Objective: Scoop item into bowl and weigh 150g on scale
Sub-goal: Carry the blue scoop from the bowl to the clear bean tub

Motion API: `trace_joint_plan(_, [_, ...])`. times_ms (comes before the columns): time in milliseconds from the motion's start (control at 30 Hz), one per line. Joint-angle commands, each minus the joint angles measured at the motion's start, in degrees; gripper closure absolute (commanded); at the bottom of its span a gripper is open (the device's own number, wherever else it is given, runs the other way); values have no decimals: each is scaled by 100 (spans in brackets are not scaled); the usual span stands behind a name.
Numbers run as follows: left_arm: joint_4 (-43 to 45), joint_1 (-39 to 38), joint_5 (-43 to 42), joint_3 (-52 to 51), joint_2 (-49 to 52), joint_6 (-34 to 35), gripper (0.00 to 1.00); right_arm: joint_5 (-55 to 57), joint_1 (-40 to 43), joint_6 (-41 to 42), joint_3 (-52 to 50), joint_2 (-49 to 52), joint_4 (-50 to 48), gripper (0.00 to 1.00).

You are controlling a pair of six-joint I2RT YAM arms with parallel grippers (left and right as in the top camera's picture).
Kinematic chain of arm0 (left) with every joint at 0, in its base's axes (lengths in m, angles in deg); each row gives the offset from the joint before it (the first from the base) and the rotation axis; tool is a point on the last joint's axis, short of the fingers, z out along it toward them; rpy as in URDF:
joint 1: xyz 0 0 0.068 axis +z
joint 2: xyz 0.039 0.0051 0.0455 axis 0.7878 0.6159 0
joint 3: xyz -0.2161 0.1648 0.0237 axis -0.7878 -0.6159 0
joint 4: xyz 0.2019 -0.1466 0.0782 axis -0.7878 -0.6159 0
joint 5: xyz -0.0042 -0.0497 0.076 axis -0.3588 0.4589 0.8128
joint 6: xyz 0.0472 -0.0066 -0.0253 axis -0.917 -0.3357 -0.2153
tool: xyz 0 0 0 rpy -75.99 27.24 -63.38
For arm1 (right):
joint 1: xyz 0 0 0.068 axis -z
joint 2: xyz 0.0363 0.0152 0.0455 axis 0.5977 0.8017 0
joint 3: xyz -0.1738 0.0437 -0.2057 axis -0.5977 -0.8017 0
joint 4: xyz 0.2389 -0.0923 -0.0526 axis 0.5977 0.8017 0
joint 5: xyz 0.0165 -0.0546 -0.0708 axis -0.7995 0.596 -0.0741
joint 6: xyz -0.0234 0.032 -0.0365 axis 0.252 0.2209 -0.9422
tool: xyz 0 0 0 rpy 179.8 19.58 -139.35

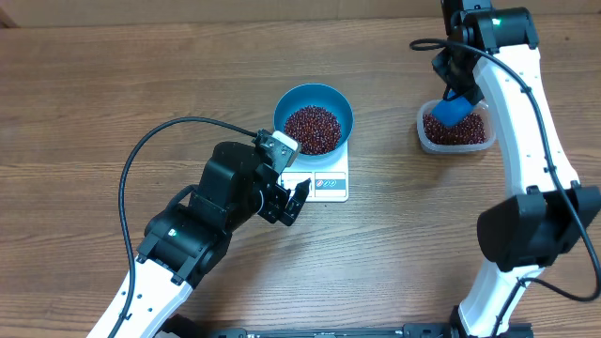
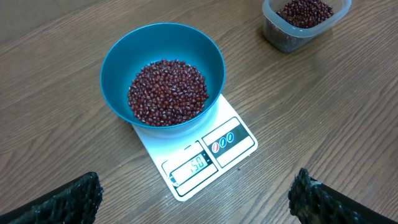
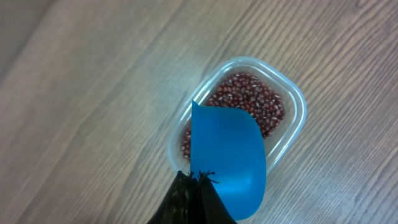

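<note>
Overhead, the beans [image 1: 313, 129] are lying as a loose heap inside the blue bowl [image 1: 315, 93], which is sitting on the 12 o'clock half of the white scale [image 1: 329, 185]; more beans are filling the clear tub [image 1: 427, 141] well apart at the bowl's 3 o'clock. The left gripper [image 1: 287, 178] is hovering at the scale's 8 o'clock with its fingers [image 2: 68, 200] spread wide and gripping nothing. The right gripper [image 3: 196, 179] is hanging over the tub with its jaws pressed together on the handle of the blue scoop [image 3: 227, 155], whose cup is looking empty from the wrist view. Each bean is looking tiny, hard and smooth, so I am judging that they are going to roll and scatter if tipped and cannot be pinched singly; only the scoop or the bowl is suiting them. The bowl is appearing stiff, glossy and probably slippery, carrying modest weight, so a pinch across the rim at its 9 o'clock side, clear of the heap, is seeming the best hold. The scale is looking light and liable to slide if nudged. Its display [image 2: 197, 165] along the 6 o'clock edge is apparently showing 150; beside it three small round icons are printed, and no brand name is showing clearly enough to read
</note>
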Motion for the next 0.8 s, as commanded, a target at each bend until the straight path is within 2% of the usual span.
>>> trace_joint_plan(0, [0, 11, -22, -31, 24, 55, 0, 57, 96, 74, 17, 133, 15, 96])
trace_joint_plan(600, [-2, 11, -24, -31, 24, 55, 0, -59, 295, 238, 17, 597, -330, 96])
trace_joint_plan(667, [-2, 11, -22, -31, 24, 55, 1, -81, 295, 295, 17, 614, -374, 89])
trace_joint_plan(767, [-35, 11, -22, -31, 24, 55, 1, -166, 295, 291, 17, 664, -374, 86])
